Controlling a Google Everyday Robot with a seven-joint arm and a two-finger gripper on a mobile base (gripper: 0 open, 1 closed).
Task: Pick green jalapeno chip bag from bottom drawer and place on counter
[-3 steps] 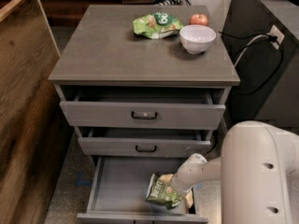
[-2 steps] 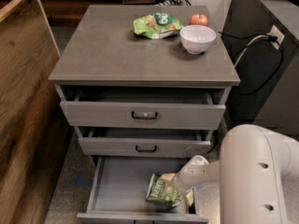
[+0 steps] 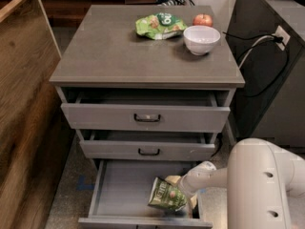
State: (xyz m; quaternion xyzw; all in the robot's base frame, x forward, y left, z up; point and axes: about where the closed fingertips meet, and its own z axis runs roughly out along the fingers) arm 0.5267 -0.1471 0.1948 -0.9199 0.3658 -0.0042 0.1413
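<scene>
The green jalapeno chip bag [image 3: 165,194] is a dark olive-green crinkled bag with white lettering. It lies tilted at the right front of the open bottom drawer [image 3: 119,187]. My gripper [image 3: 182,189] reaches in from the right on a white arm and sits against the bag's right end, low inside the drawer. The bag hides part of the gripper. The counter [image 3: 119,51] is the flat grey top of the cabinet, above the drawers.
On the counter's back right are a lime-green bag [image 3: 159,26], a white bowl [image 3: 201,39] and a red apple [image 3: 203,19]. The two upper drawers [image 3: 145,117] stand slightly open above the bottom one. A wooden panel [image 3: 24,104] is at left; my white arm body [image 3: 264,185] is at right.
</scene>
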